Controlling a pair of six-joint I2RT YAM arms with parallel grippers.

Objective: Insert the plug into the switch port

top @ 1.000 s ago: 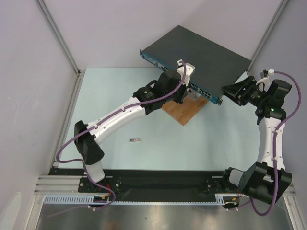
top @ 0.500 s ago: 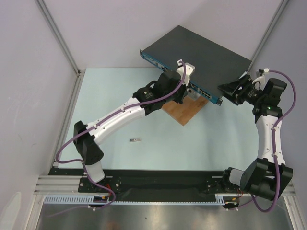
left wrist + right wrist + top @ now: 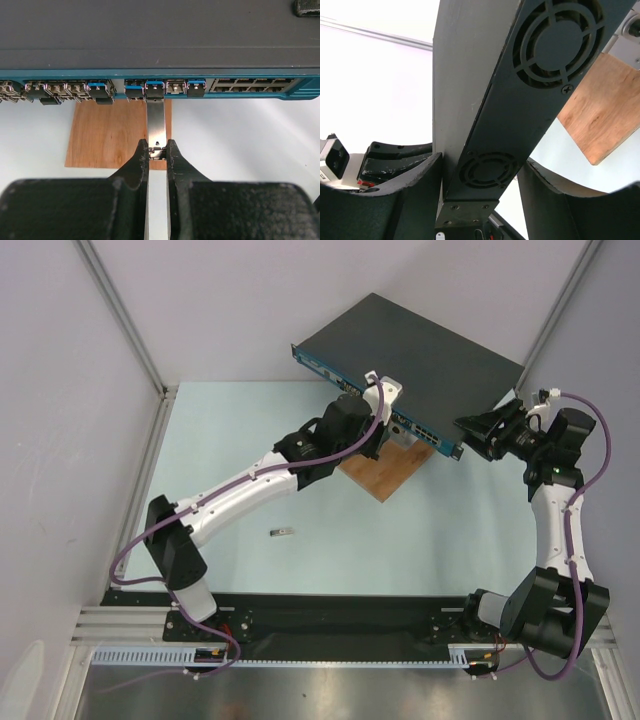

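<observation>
The switch (image 3: 415, 350) is a flat dark grey box with a blue port face (image 3: 300, 89), propped on a wooden board. In the left wrist view my left gripper (image 3: 157, 151) is shut on the rear end of a silver plug (image 3: 156, 122). The plug's front end sits at a blue-edged port (image 3: 155, 90) in the middle of the port row. My right gripper (image 3: 482, 432) straddles the switch's right side. In the right wrist view both fingertips (image 3: 434, 162) rest against the fan-vented side (image 3: 490, 170), one on each face.
A brown wooden board (image 3: 385, 475) lies under the switch's front edge, and also shows in the left wrist view (image 3: 110, 132). A second small silver plug (image 3: 284, 532) lies loose on the pale blue table. Metal frame posts stand at the back left and back right.
My left arm is still at the port face with the plug. My right gripper has moved slightly left at the switch's right corner.
</observation>
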